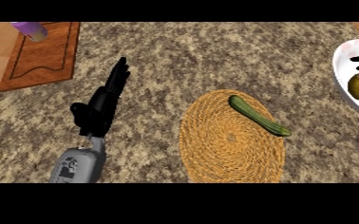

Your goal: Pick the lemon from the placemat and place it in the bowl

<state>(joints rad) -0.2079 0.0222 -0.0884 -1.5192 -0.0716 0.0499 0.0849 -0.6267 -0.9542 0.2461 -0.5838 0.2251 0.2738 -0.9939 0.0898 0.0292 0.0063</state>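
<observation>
The yellow lemon (354, 86) lies inside the white bowl (341, 71) at the right edge, only partly in view. The round woven placemat (231, 140) sits at lower centre, with a green cucumber (258, 116) lying slantwise on its upper right part. My left hand (104, 105) hovers left of the placemat, open, fingers straight and pointing away, touching nothing. A small dark sliver (354, 60) shows over the bowl at the frame's edge; it may be part of my right hand, and too little shows to say more.
A wooden cutting board (42, 59) lies at the upper left corner with a purple object (29, 30) on its far edge. Speckled stone counter (210, 57) stretches between the board, the placemat and the bowl.
</observation>
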